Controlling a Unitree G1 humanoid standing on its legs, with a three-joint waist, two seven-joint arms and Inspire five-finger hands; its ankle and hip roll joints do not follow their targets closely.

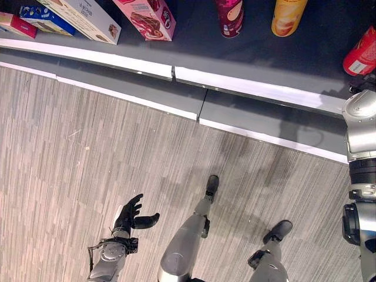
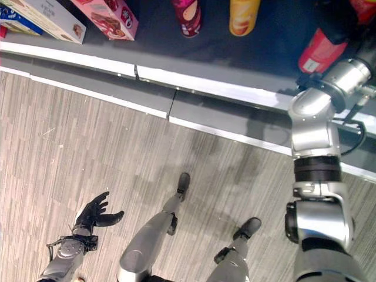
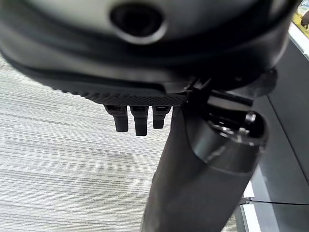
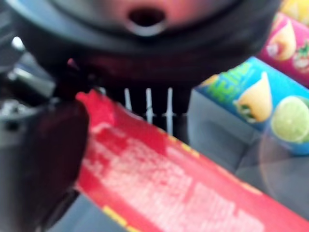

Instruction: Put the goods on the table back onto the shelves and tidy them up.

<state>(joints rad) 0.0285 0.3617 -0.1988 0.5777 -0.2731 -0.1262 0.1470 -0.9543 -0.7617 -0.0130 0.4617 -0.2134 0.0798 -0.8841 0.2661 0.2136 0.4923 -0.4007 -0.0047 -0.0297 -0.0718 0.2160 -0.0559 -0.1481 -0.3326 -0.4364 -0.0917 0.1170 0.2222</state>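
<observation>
My right arm reaches up to the dark shelf (image 2: 264, 41), where my right hand (image 2: 336, 23) is shut on a red tube can (image 2: 319, 54). In the right wrist view the thumb (image 4: 43, 145) presses the side of the red can (image 4: 159, 179), with the fingers behind it. The same can (image 1: 361, 53) shows at the shelf's right end. My left hand (image 1: 132, 212) hangs low over the wooden floor, open and holding nothing; its straight fingers (image 3: 135, 121) show in the left wrist view.
On the shelf stand a maroon tube (image 1: 230, 16), a yellow tube (image 1: 288, 16), a pink box (image 1: 147, 17), a white box (image 1: 82, 19) and a blue box (image 1: 44, 19). A blue lime-print tube can sits beside the red can. A white-edged step (image 1: 258, 88) borders the shelf.
</observation>
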